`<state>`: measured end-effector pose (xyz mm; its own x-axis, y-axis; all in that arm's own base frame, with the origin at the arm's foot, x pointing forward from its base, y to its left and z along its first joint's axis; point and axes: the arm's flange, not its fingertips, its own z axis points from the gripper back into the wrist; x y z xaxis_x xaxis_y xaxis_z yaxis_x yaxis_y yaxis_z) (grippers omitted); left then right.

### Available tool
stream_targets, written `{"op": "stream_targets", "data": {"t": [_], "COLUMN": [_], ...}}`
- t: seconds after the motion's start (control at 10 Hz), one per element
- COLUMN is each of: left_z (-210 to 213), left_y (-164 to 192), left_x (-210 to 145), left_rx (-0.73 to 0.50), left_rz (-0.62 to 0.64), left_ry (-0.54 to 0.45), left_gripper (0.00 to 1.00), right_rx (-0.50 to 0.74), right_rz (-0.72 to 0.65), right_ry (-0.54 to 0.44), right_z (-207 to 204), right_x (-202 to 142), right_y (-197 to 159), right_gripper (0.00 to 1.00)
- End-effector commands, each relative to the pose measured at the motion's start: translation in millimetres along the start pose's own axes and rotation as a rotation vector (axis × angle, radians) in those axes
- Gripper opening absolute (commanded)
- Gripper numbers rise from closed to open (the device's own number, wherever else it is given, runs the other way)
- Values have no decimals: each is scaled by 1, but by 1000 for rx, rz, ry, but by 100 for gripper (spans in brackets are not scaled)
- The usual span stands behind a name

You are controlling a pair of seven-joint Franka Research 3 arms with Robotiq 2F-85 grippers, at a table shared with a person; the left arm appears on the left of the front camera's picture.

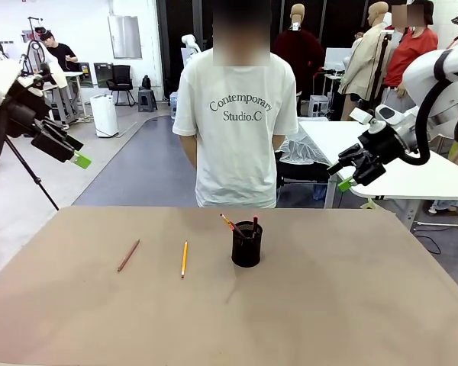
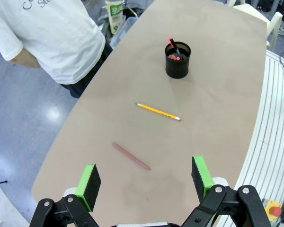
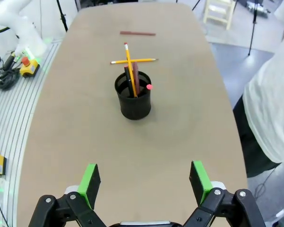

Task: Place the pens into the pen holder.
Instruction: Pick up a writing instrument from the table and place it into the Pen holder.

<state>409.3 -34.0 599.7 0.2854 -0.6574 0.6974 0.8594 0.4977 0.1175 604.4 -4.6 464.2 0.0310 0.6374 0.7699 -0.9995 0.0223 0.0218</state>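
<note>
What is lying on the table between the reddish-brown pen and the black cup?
The yellow pen lies there, flat on the table, apart from both the reddish-brown pen and the pen holder. The front view shows it.

text: "Contemporary Studio.C" is showing in dark letters, top word arched | on: front of the person's white T-shirt (image 1: 235, 156) | left wrist view: the print's edge is showing, letters cut off, unreadable

Person (image 1: 235, 114) in white tee stands at far side of tan table (image 1: 343, 305), white table (image 1: 420, 177) in bkgd
</note>
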Motion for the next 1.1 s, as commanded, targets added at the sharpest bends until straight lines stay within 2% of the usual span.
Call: {"op": "stream_targets", "data": {"t": [0.0, 1.0], "left_z": [1, 1], "left_y": [0, 0], "left_x": [-1, -1], "left_rx": [-5, -5], "left_rz": [-7, -7], "left_ry": [-6, -6], "left_gripper": [100, 100], "right_rx": [-9, -9], "right_rz": [7, 7], "right_ry": [5, 5], "right_z": [3, 3], "right_x": [1, 1], "right_y": [0, 0], "right_gripper": [100, 100]}}
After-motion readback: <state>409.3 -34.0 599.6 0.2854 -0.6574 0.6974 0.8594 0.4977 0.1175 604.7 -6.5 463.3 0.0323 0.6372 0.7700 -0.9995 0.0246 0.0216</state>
